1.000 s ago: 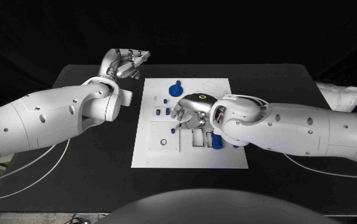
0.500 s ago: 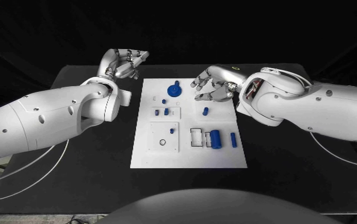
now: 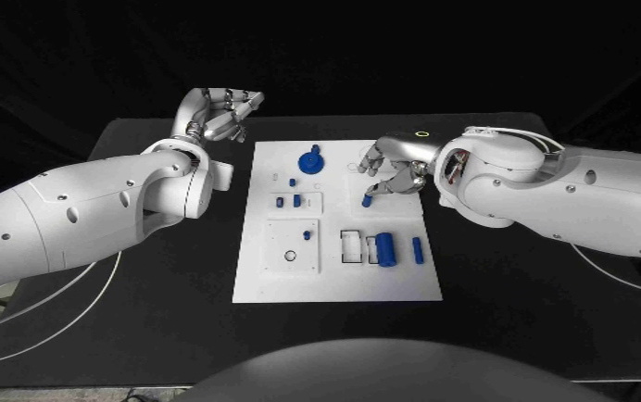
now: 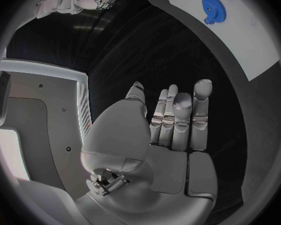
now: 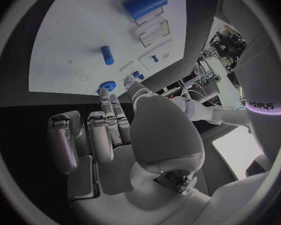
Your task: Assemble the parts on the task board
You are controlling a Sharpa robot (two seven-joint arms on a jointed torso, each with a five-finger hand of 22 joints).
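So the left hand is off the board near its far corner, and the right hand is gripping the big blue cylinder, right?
Not quite. The left hand is off the task board near its far corner, but the right hand holds nothing. The head view shows the big blue cylinder lying free on the board, nearer the robot than that hand.

right hand (image 3: 395,169) hangs over the board (image 3: 401,282) by the gear (image 3: 313,160); board's near half lies uncovered; left hand (image 3: 220,115) is off it.
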